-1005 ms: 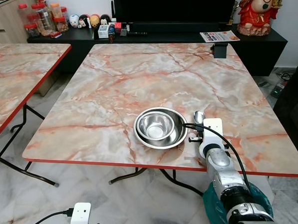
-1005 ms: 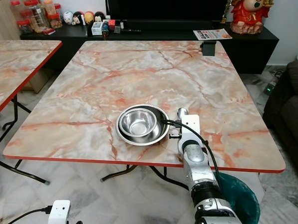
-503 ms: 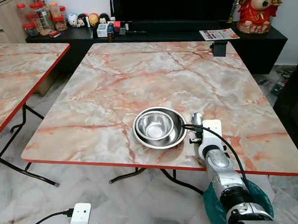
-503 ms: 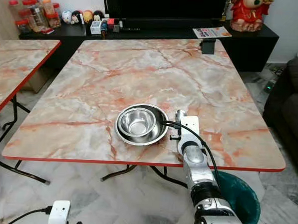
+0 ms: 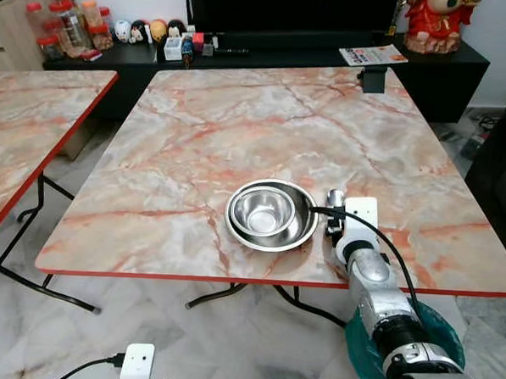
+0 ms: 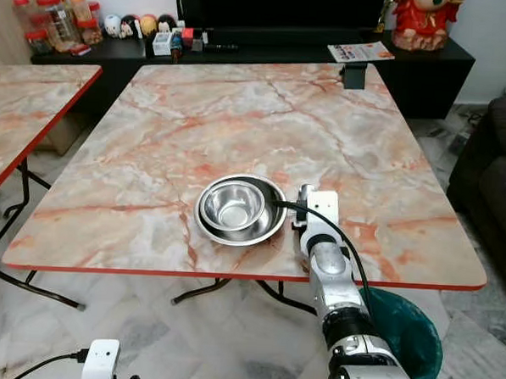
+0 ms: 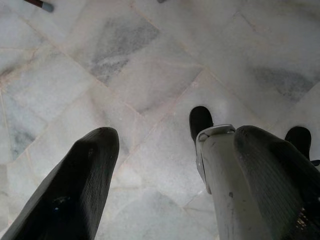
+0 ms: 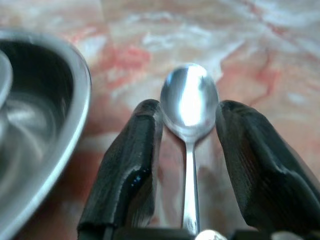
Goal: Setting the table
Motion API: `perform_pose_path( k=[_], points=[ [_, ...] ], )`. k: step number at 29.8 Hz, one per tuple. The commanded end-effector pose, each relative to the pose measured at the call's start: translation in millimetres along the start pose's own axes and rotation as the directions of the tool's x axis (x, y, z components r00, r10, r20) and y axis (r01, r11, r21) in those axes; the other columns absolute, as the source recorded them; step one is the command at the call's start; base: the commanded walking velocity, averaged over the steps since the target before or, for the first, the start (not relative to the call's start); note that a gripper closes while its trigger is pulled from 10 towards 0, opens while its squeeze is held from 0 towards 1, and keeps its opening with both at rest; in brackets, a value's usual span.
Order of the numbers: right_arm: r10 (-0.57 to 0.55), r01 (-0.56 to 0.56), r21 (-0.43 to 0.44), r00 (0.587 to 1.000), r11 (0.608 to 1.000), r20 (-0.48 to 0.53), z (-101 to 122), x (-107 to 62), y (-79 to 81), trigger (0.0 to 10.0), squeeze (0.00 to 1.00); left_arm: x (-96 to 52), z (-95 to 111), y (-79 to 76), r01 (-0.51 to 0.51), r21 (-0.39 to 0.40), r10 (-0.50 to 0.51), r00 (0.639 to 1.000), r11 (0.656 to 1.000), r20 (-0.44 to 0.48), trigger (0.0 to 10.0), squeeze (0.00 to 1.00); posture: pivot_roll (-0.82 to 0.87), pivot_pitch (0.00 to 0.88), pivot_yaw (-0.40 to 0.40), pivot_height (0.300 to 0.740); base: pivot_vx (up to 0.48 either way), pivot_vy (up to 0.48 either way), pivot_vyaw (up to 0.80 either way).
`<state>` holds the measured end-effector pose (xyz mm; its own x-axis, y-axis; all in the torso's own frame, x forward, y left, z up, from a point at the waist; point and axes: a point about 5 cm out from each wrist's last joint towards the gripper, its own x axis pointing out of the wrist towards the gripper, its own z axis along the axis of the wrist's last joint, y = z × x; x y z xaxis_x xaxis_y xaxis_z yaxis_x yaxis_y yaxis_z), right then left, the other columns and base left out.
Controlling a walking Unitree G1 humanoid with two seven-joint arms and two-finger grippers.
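Two nested steel bowls point(image 5: 267, 212) stand near the front edge of the marble table point(image 5: 239, 129). Just right of them a steel spoon point(image 5: 335, 199) lies low over the tabletop, its bowl end pointing away from me. My right gripper point(image 8: 189, 107) is shut on the spoon point(image 8: 189, 100), with one black finger point(image 8: 135, 160) on each side of it and the handle running back between them. The rim of the outer bowl point(image 8: 75, 115) is close beside that finger. My left gripper point(image 7: 175, 140) hangs open above the floor, empty.
A second marble table point(image 5: 27, 135) stands to the left. A black TV cabinet point(image 5: 285, 60) with jars point(image 5: 70, 27) and a magazine point(image 5: 372, 55) runs along the back. A black clamp point(image 5: 373, 79) sits on the table's far edge. A teal bin point(image 5: 436, 335) and a dark sofa point(image 5: 504, 169) are at right.
The whole view has shifted a little. My right gripper and the spoon stay in about the same spot beside the bowls.
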<state>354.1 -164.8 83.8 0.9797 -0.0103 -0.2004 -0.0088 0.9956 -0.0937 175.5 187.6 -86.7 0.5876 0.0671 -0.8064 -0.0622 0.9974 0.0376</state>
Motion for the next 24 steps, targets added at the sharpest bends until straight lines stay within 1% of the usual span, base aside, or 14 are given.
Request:
perform_pose_path(
  k=[1, 2, 4, 5, 7, 10, 12, 14, 18, 19, 24],
  points=[
    [0.011, -0.013, 0.026, 0.997, 1.0, 0.071, 16, 2.7, 3.8, 10.0, 0.0, -0.5, -2, 4.0, -0.01, 0.003, 0.01, 1.0, 1.0, -0.011, 10.0, 0.0, -0.01, 0.027, 0.085, 0.74, 0.0, 0.0, 0.0],
    [-0.003, -0.001, 0.035, 0.993, 0.999, 0.12, 22, 2.0, 2.6, 10.0, 0.0, -0.3, -1, 3.6, -0.009, 0.001, 0.009, 1.0, 1.0, -0.009, 10.0, 0.0, -0.01, 0.026, 0.083, 0.74, 0.0, 0.0, 0.0],
    [-0.024, 0.02, 0.026, 0.986, 0.999, 0.167, 27, 0.7, 0.4, 10.0, 0.0, -0.3, -1, 3.4, -0.009, -0.003, 0.009, 1.0, 1.0, -0.007, 10.0, 0.0, -0.01, 0.026, 0.083, 0.74, 0.0, 0.0, 0.0],
    [-0.041, 0.041, 0.008, 0.978, 0.999, 0.204, 31, -0.6, -1.3, 10.0, 0.0, -0.2, -1, 3.3, -0.009, -0.005, 0.009, 1.0, 1.0, -0.006, 10.0, 0.0, -0.01, 0.026, 0.082, 0.74, 0.0, 0.0, 0.0],
    [-0.063, 0.064, 0.003, 0.972, 0.998, 0.225, 33, -1.6, -2.8, 10.0, 0.0, -0.2, 0, 3.3, -0.01, -0.006, 0.01, 1.0, 1.0, -0.003, 10.0, 0.0, -0.01, 0.025, 0.082, 0.74, 0.0, 0.0, 0.0],
    [-0.064, 0.065, 0.003, 0.972, 0.998, 0.226, 33, -1.8, -3.0, 10.0, 0.0, -0.2, 0, 3.4, -0.01, -0.006, 0.01, 1.0, 1.0, -0.003, 10.0, 0.0, -0.01, 0.025, 0.082, 0.74, 0.0, 0.0, 0.0],
    [-0.088, 0.083, 0.03, 0.953, 0.996, 0.29, 36, -7.7, -5.4, 10.0, 0.0, -0.1, 1, 3.4, -0.012, -0.01, 0.012, 1.0, 1.0, 0.005, 10.0, 0.0, -0.01, 0.025, 0.082, 0.74, 0.0, 0.0, 0.0],
    [-0.099, 0.092, 0.037, 0.939, 0.995, 0.331, 37, -12.3, -6.6, 10.0, 0.0, -0.1, 1, 3.4, -0.013, -0.011, 0.013, 1.0, 1.0, 0.007, 10.0, 0.0, -0.01, 0.026, 0.082, 0.74, 0.0, 0.0, 0.0],
    [-0.116, 0.107, 0.047, 0.927, 0.993, 0.357, 34, -17.8, -8.6, 10.0, 0.0, 0.0, 1, 3.0, -0.011, -0.022, 0.011, 1.0, 1.0, 0.01, 10.0, 0.0, -0.01, 0.026, 0.081, 0.74, 0.0, 0.0, 0.0],
    [-0.116, 0.108, 0.042, 0.919, 0.993, 0.378, 35, -20.5, -8.6, 10.0, 0.0, 0.0, 2, 3.1, -0.01, -0.029, 0.011, 1.0, 1.0, 0.011, 10.0, 0.0, -0.01, 0.026, 0.081, 0.74, 0.0, 0.0, 0.0],
    [-0.113, 0.107, 0.037, 0.909, 0.994, 0.402, 37, -23.8, -7.8, 10.0, 0.0, 0.1, 2, 3.1, -0.01, -0.035, 0.01, 1.0, 0.999, 0.011, 10.0, 0.0, -0.02, 0.026, 0.084, 0.74, 0.0, 0.05, 0.0]
  ],
)
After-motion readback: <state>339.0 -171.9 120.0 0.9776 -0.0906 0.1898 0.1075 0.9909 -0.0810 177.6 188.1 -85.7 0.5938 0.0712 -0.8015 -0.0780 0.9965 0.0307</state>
